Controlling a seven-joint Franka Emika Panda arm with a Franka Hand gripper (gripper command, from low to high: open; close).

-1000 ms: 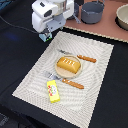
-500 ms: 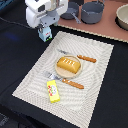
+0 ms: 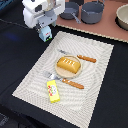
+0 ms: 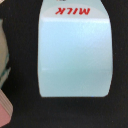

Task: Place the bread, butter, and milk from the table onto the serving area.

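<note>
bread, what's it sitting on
The bread lies on the round tan plate, which rests on the striped placemat. The plate's middle is covered by the loaf, so it cannot be seen.

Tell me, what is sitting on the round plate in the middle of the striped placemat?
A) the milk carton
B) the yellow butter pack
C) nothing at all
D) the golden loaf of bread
D: the bread lies on the plate, while the butter rests on the placemat nearer its edge and the milk is up by the gripper.
</note>
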